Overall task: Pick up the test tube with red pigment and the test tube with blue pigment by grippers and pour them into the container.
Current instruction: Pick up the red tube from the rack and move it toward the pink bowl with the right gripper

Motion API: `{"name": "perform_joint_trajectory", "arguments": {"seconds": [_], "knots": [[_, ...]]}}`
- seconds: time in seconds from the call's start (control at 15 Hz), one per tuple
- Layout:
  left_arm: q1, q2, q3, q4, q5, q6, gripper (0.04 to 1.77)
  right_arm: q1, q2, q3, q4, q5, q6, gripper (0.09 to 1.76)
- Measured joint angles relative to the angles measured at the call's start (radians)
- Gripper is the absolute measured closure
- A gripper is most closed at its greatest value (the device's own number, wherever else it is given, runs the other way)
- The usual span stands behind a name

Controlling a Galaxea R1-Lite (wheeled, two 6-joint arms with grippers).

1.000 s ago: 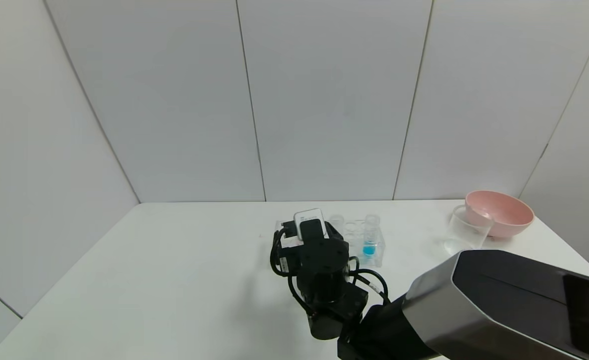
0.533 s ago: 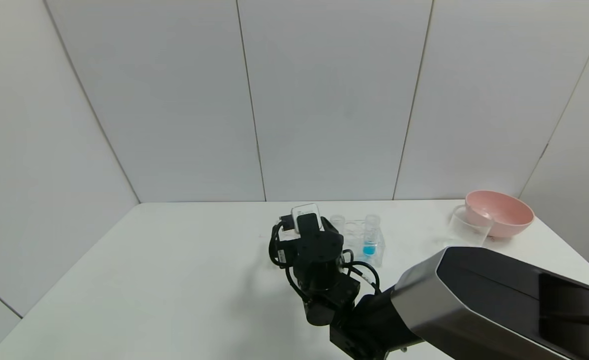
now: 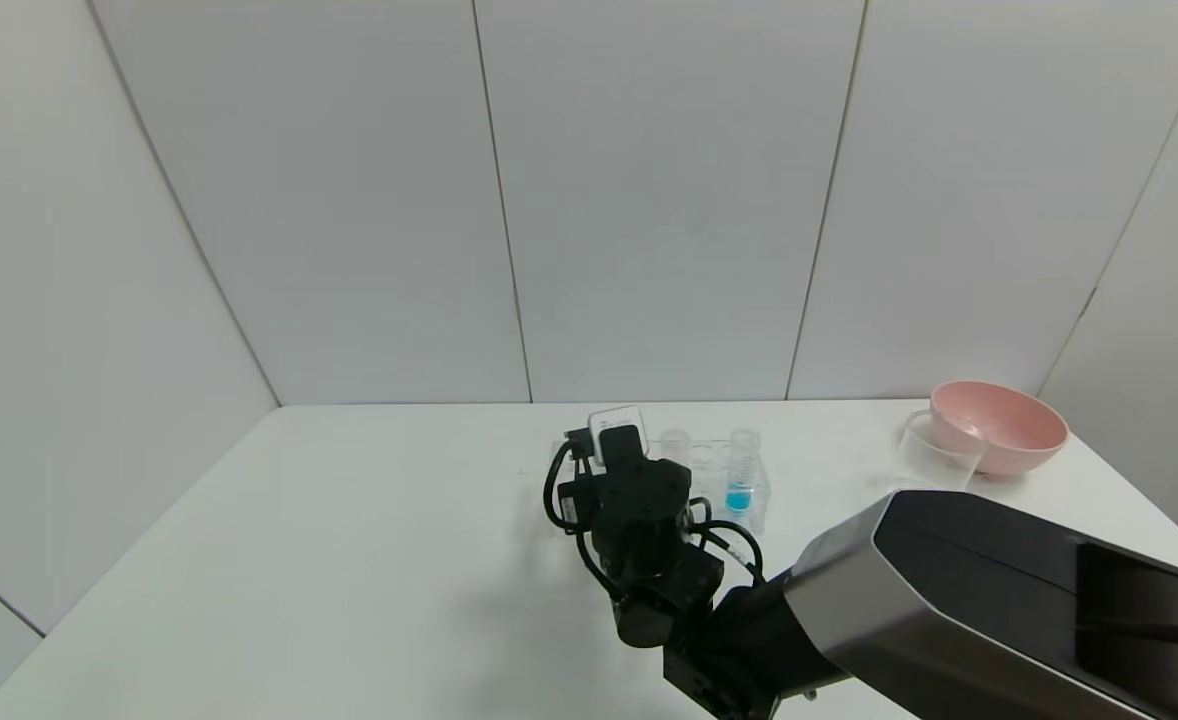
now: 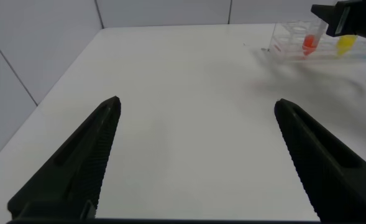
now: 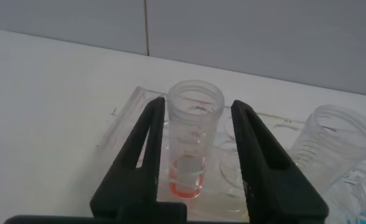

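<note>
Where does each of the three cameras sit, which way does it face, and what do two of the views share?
Head view: high on the robot, looking down at the white table; right arm shows, its hand over the rack.
Left wrist view: low over the table; left hand, fingers wide apart.
Right wrist view: behind the right hand, fingers either side of the test tube with red pigment.
Shared: the red tube shows in both wrist views.

On the counter (image 3: 349, 540) the tube rack (image 3: 761, 487) stands near the middle, towards the back. The test tube with red pigment (image 5: 194, 140) stands upright in the rack's left end; the test tube with blue pigment (image 3: 741, 472) stands at its right end. Well to the right, the container (image 3: 934, 460) stands just before and touching the bowl (image 3: 999, 425).
</note>
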Motion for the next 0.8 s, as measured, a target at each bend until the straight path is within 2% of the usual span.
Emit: {"name": "perform_joint_trajectory", "arguments": {"seconds": [0.13,0.8], "knots": [[0.0,0.0,0.0,0.0,0.0,0.0,0.05,0.003,-0.006,0.008,-0.005,-0.001,0.0,1.36],[0.0,0.0,0.0,0.0,0.0,0.0,0.05,0.012,-0.053,0.016,-0.008,-0.002,-0.04,1.36]]}}
